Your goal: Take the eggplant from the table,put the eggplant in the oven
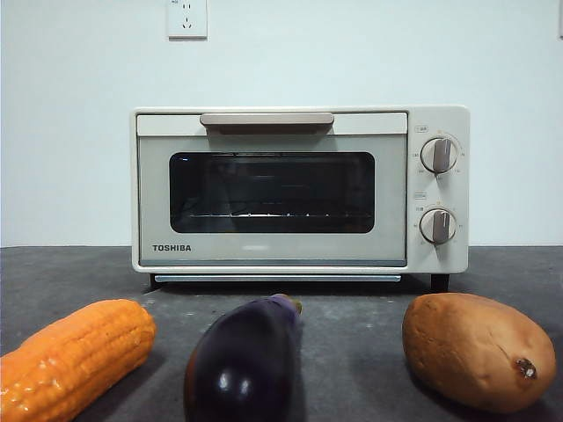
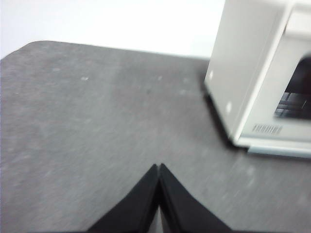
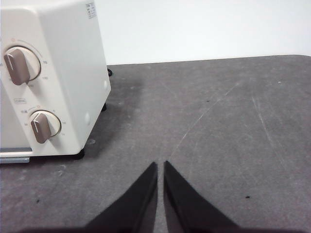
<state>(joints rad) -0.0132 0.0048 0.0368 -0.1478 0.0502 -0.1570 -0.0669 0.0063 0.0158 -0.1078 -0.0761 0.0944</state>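
Glossy dark purple eggplant (image 1: 242, 360), elongated, is laid on the matte grey table (image 1: 352, 325) between ribbed orange corn cob (image 1: 75, 356) and rough brown sweet potato (image 1: 478, 350), long axis front-to-back, stem end toward the closed cream oven (image 1: 299, 189). Left gripper (image 2: 159, 167) and right gripper (image 3: 160, 165) are seen above bare table beside the oven, jaws closed, nothing held.

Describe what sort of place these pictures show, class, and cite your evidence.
Probably a staged test bench rather than a real kitchen: a toaster oven on a bare grey table, three vegetables lined up before it, a plain white wall with one socket.

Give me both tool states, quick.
Left tool: shut, holding nothing, over bare table.
Right tool: shut, holding nothing, beside the oven.
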